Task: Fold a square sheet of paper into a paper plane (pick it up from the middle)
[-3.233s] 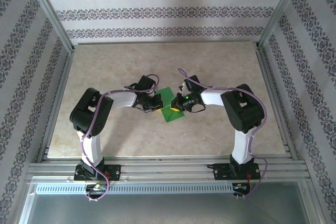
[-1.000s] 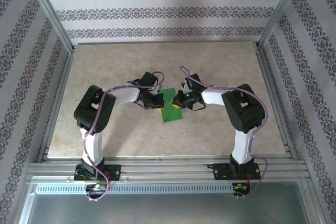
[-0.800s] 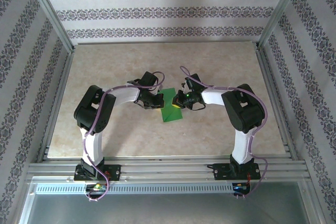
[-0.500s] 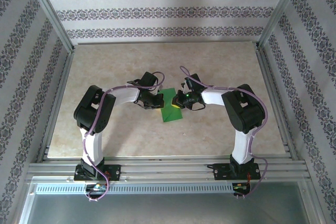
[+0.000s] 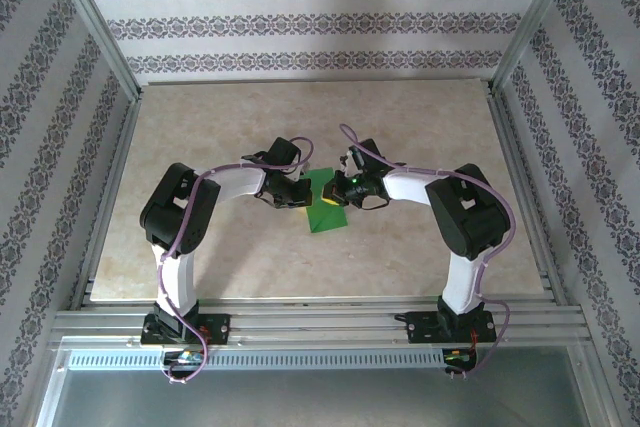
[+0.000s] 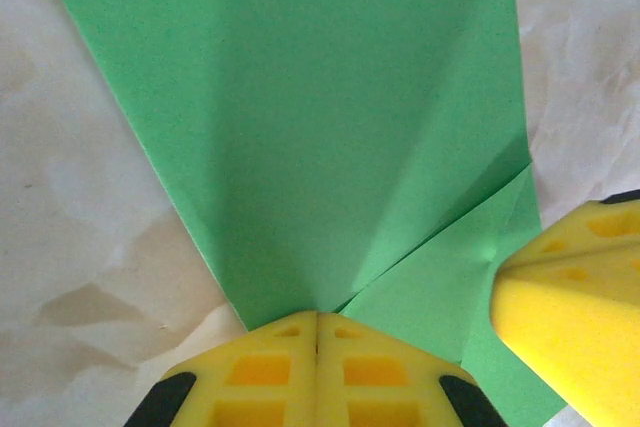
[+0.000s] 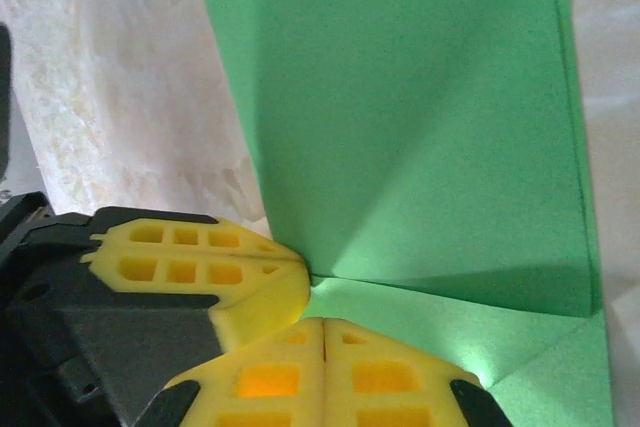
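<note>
Creased green square sheet of paper (image 5: 326, 215) on the table (image 5: 200, 137), left gripper (image 5: 298, 197) at its 9 o'clock, right gripper (image 5: 337, 195) at 2 o'clock, both fully closed, left tips touching paper, right tips just above it

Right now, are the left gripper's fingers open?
No, the left gripper has its yellow pads pressed together, no gap, at the paper's edge.

Soft, even light is bathing the table (image 5: 200, 127); folds are casting faint shadows across the square sheet of paper (image 6: 300, 97).
</note>
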Motion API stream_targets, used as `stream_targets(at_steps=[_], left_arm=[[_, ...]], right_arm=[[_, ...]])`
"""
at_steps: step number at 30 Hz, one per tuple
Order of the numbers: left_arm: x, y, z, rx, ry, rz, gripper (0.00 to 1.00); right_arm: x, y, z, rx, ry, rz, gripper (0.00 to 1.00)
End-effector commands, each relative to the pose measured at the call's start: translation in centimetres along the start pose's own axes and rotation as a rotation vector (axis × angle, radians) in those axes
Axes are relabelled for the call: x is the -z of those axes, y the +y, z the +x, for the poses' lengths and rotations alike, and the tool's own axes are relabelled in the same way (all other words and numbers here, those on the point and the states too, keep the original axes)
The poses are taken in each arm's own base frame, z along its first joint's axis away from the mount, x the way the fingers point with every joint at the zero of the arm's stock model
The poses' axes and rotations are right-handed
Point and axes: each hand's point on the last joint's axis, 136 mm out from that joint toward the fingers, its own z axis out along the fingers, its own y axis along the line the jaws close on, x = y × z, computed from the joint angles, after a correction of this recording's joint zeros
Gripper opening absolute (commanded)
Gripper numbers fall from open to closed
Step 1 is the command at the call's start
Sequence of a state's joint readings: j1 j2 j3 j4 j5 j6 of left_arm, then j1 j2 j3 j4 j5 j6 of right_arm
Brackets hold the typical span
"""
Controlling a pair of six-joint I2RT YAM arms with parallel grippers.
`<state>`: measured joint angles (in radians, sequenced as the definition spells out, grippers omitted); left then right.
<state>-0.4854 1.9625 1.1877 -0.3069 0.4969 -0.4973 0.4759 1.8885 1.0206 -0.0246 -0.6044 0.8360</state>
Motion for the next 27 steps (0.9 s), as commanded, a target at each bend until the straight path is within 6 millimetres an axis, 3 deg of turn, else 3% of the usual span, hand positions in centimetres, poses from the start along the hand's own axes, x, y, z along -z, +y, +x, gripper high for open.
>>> stream_targets(at_steps=[1,12,15,19,20,23,27], left_arm=[[-1.7,4.5,4.1,0.054,0.119,-0.166,0.00],[-1.0,3.1,3.1,0.056,0.091,-0.128,0.00],[0.2,1.2,1.7,0.058,0.051,-0.076,0.00],[3.4,-2.3,-0.3,0.093,-0.060,0.027,0.00],[4.1,-2.7,-0.5,0.118,-0.084,0.041,0.04],[5.0,-3.3,0.2,0.199,-0.128,0.079,0.07],[4.6,-4.8,2.0,0.277,-0.138,0.162,0.08]], right_arm=[[-1.1,-1.0,0.9,-0.027,0.036,0.016,0.03],[-2.2,-4.6,2.0,-0.068,0.049,0.097,0.02],[-2.3,-5.5,2.2,-0.082,0.049,0.119,0.02],[-2.4,-6.1,2.3,-0.091,0.048,0.132,0.02],[-2.4,-6.2,2.3,-0.093,0.047,0.136,0.02],[-2.4,-6.4,2.3,-0.099,0.045,0.141,0.02],[-2.6,-6.7,2.4,-0.106,0.050,0.146,0.02]])
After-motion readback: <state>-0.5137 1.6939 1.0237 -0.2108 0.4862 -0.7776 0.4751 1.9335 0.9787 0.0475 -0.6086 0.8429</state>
